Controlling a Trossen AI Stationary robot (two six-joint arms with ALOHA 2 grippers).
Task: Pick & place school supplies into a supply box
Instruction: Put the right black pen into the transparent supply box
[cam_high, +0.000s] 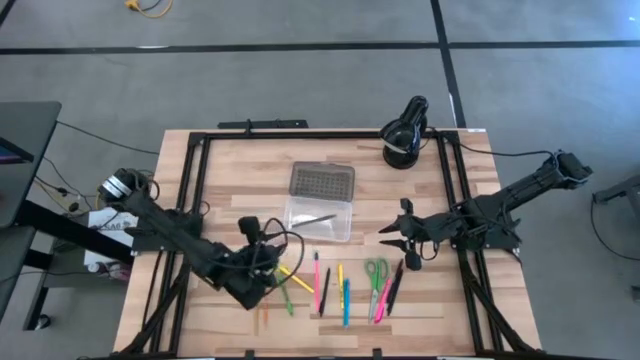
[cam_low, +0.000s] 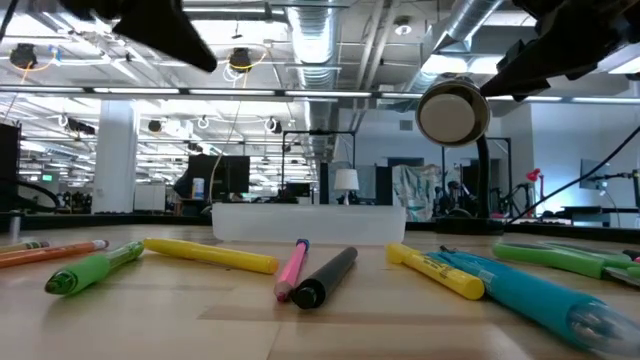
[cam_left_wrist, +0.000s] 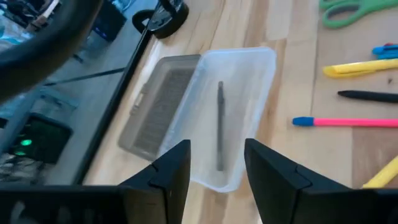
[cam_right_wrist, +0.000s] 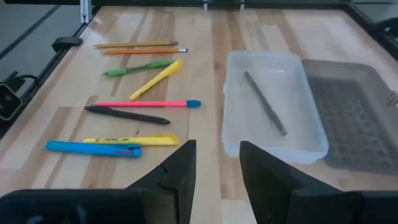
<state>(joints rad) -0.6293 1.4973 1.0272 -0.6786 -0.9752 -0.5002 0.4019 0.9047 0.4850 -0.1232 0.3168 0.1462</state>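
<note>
The supply box (cam_high: 320, 218) is a clear tray in the middle of the table, its grey dotted lid (cam_high: 322, 180) lying open on the far side. One grey pencil (cam_left_wrist: 219, 124) lies inside it. The other school supplies lie loose on the wood nearer the front edge: a yellow marker (cam_high: 295, 278), a pink pen (cam_high: 316, 280), a blue pen (cam_high: 347, 300) and green-handled scissors (cam_high: 376, 272). My left gripper (cam_high: 248, 227) hovers open just left of the box, nothing between its fingers. My right gripper (cam_high: 390, 236) hovers open to the box's right, also empty.
A black round lamp (cam_high: 405, 130) stands at the far right corner of the table. Black frame rails (cam_high: 195, 170) run along the table's edges. Two orange pencils (cam_right_wrist: 140, 47) and a green pen (cam_right_wrist: 138, 67) lie near the front left. Bare wood lies between the box and the pens.
</note>
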